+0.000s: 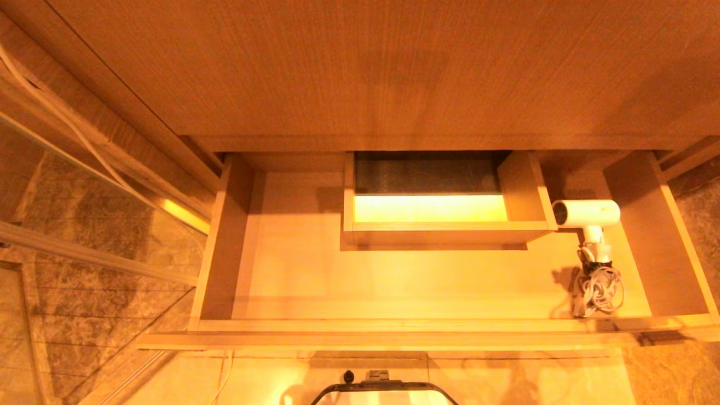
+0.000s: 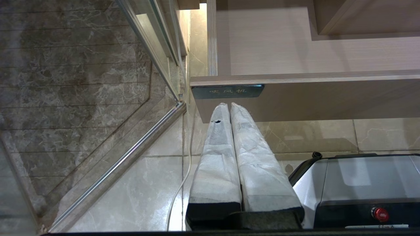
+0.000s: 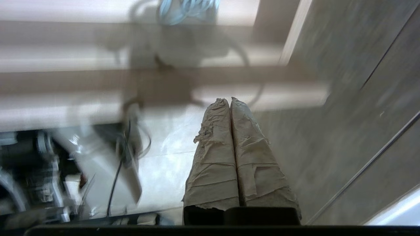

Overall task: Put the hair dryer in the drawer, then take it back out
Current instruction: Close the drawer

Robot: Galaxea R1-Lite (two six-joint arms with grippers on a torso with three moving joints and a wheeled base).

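Where the floor lies nearest, down by the robot's own base [image 1: 382, 391], pale shiny floor tiles [image 2: 137, 196] and a thin white wire [image 2: 178, 190]. Down low by the left end of the drawer's front, the left gripper [image 2: 229, 104], both wrapped fingers [image 2: 218, 157] pressed flat together, nothing between them. Just past its tips, a small black label [image 2: 227, 91] on the drawer front. Low on the right side, outside the drawer, the right gripper [image 3: 228, 99], its two paper-wrapped fingers [image 3: 252, 164] pressed together too, holding nothing. Blurry there, with only a bit of the pale cord bundle [image 3: 188, 8] far beyond the tips.

A little farther, the drawer [image 1: 394, 339], pulled wide open, pale inside. In its right part, the hair dryer [image 1: 588, 214], lying on the drawer floor. Cord bundle close to the near wall, handle pointing back toward it, white barrel lying across with its dark round end facing left, just beside the box in the middle. That wooden box [image 1: 444, 228] at the far middle of the drawer, bright at the bottom.

Farthest away, the wide wooden countertop [image 1: 360, 67]. Off to the left, dark stone tiles [image 1: 84, 270] behind a glass pane with a metal rail [image 2: 124, 157].
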